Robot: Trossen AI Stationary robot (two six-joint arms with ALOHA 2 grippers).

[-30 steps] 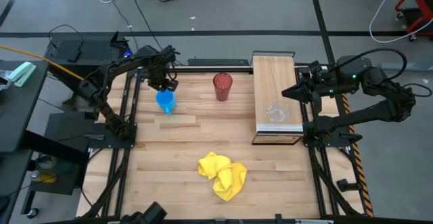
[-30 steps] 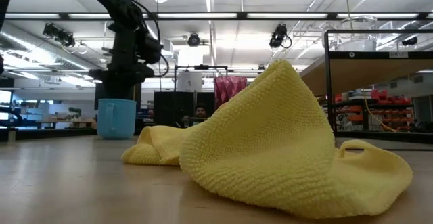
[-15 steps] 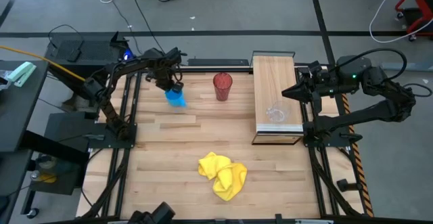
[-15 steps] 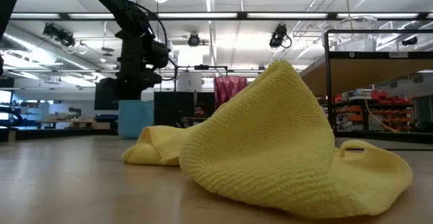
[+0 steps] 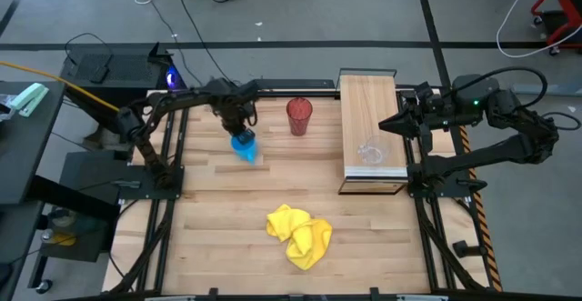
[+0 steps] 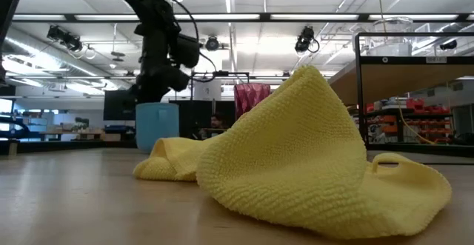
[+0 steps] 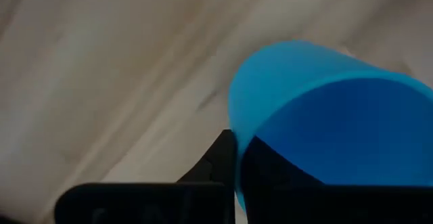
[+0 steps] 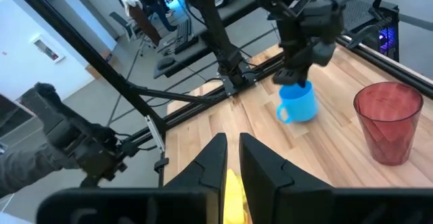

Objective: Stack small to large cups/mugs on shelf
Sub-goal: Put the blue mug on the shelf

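Left tool (image 5: pixel 242 130), clamped on the blue mug (image 5: pixel 244 145) rim, has carried it toward the red tumbler (image 5: pixel 299 115).

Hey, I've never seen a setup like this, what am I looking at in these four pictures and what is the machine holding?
It is a robot with two dark arms at a wooden table, each ending in a two-finger gripper. One picture looks straight down from above, one sits level with the tabletop, and two come from cameras on the arms' wrists.

The left gripper is shut on the rim of a blue mug; in its wrist picture one finger sits outside the mug wall. The mug looks tilted from above, so it seems lifted, though I cannot say for sure. Beside it stands a red tumbler. A small clear cup stands on the light-wood shelf at the right. A crumpled yellow cloth lies near the front and fills the low picture. The right gripper waits at the shelf's edge, fingers nearly together, holding nothing.
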